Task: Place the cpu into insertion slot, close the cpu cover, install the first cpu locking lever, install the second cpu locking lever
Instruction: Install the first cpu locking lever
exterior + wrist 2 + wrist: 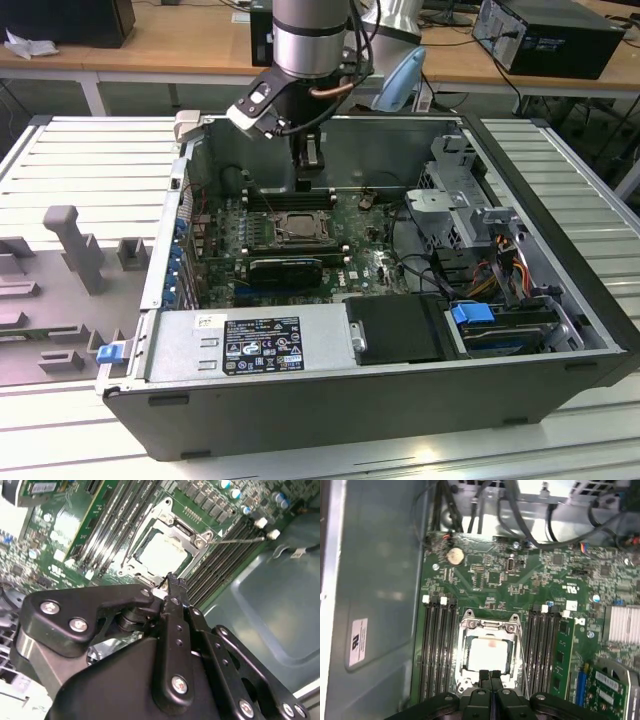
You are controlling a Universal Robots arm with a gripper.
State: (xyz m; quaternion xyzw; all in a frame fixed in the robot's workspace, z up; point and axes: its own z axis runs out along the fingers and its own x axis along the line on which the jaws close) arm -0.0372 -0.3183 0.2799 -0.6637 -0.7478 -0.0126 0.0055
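The cpu point(487, 652) lies flat in the insertion slot point(290, 228), its pale metal top showing through the window of the cpu cover point(487, 626), which lies down over it. A thin locking lever point(524, 655) runs along one side of the socket. In the second wrist view that lever point(240, 540) sticks out across the memory slots, while another lever point(131, 545) lies along the opposite side. My gripper point(490, 676) hangs just above the socket's edge, shut with nothing between its fingers. The exterior view has the gripper point(310, 178) above the board's far side.
Long black memory slots point(437, 650) flank the socket on both sides. A black card point(285, 268) lies in front of it. A drive cage point(450, 200) with cables stands at the exterior view's right, a power supply point(250, 345) in front, and the case wall point(375, 605) is close by.
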